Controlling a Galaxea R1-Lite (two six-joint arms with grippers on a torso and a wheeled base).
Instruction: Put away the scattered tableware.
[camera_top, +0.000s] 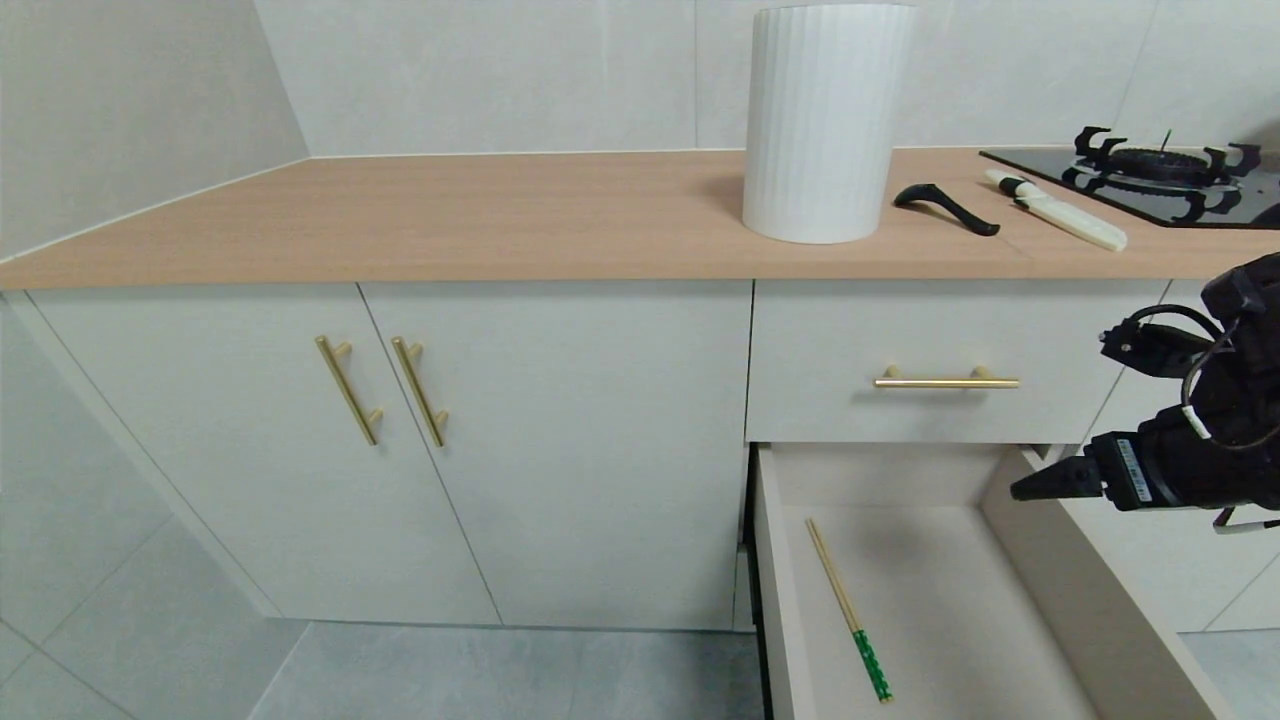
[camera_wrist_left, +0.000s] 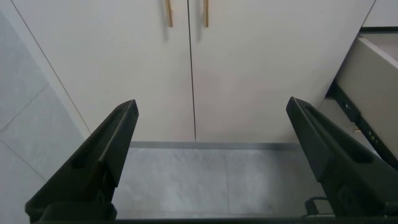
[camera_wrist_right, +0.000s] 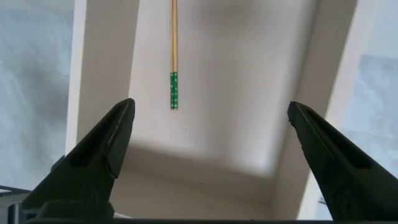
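Note:
A pair of wooden chopsticks (camera_top: 848, 610) with green ends lies along the left side of the open lower drawer (camera_top: 775, 580). In the right wrist view the chopsticks (camera_wrist_right: 174, 56) lie on the drawer floor beyond my right gripper (camera_wrist_right: 211, 162), which is open and holds nothing. From the head view the right gripper (camera_top: 1040, 487) hangs above the drawer's right wall. On the counter lie a white-bladed knife (camera_top: 1060, 212) and a black curved utensil (camera_top: 945, 207). My left gripper (camera_wrist_left: 211, 162) is open and empty, low down, facing the cabinet doors (camera_wrist_left: 186, 74).
A tall white ribbed container (camera_top: 820, 120) stands on the wooden counter (camera_top: 450, 220) beside the utensil. A black gas hob (camera_top: 1150, 175) sits at the far right. A closed drawer with a brass handle (camera_top: 946, 381) lies above the open one. Grey floor tiles (camera_wrist_left: 205, 180) spread below the left gripper.

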